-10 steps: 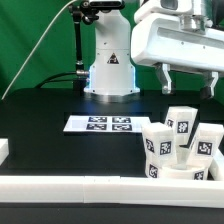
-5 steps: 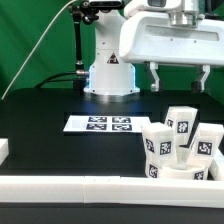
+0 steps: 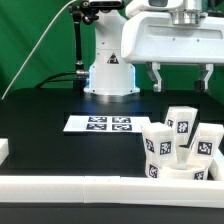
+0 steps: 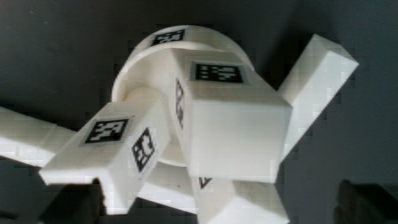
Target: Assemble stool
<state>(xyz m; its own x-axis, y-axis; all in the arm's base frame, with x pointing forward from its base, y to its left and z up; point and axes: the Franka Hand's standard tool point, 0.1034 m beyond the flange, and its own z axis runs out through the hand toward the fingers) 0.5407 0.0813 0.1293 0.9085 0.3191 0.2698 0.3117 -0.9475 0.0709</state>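
- Risk centres on the white plastic stool (image 3: 182, 150), which sits at the exterior view's lower right, on the black table (image 3: 40, 120) and just beside the long white border bar (image 3: 60, 186).
- Its short blocky legs (image 3: 180, 122) stand up from the thick round disc seat (image 3: 190, 172), crowded together and leaning a little. Whether they are fully seated cannot be told.
- Gaps between the legs look narrow, so a finger coming down slightly off line would likely strike a leg top and tip or twist it.
- Smooth, hard plastic faces could let a leg slide out of a pinch that lands on a corner rather than on flat sides.
- The two-finger gripper (image 3: 180, 78) hangs above the stool, well apart from it, jaws spread wide with nothing between them.
- In the wrist view the stool (image 4: 214, 110) fills the picture: boxy, square-edged legs with flat matte faces, a rounded rim behind them, and black-and-white square tags printed on several sides.
- Farther out lies the marker board (image 3: 100, 124), thin, flat and white, away from the stool on the dull, dark tabletop.
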